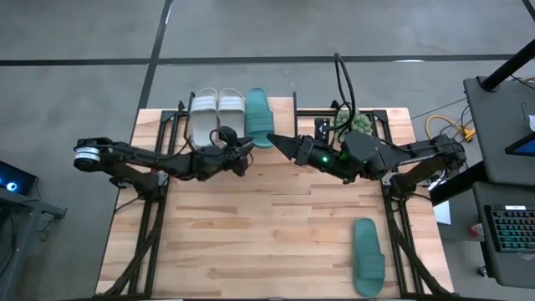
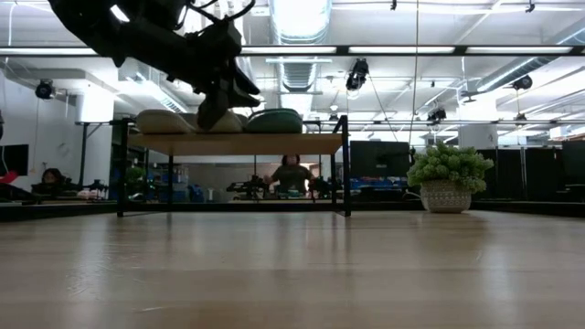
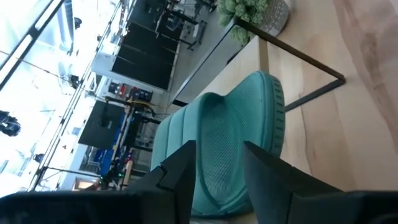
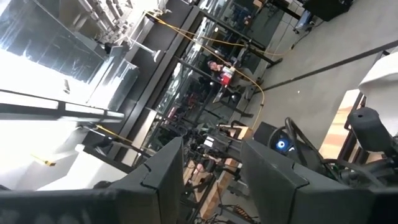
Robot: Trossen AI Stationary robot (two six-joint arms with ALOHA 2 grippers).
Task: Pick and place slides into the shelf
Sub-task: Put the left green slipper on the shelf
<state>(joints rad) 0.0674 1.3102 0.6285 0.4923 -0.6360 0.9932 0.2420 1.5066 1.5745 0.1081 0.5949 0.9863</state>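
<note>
With two white slides (image 1: 216, 107) and one teal slide (image 1: 257, 115) on the shelf (image 1: 282, 107) at 12 o'clock, the left gripper (image 1: 247, 152) stood open and empty beside it, the right gripper (image 1: 280, 144) likewise, the last teal slide (image 1: 367, 256) at 5 o'clock.

Overhead view straight down, low view level across the tabletop, both sharing the shelf (image 1: 226, 109).

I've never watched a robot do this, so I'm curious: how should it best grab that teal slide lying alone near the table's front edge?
Probably by the wide ribbed strap of the lone teal slide, coming straight down from above. It lies flat, sole down, so the raised strap is the part a finger could slip under. The right gripper is on that side.
</note>
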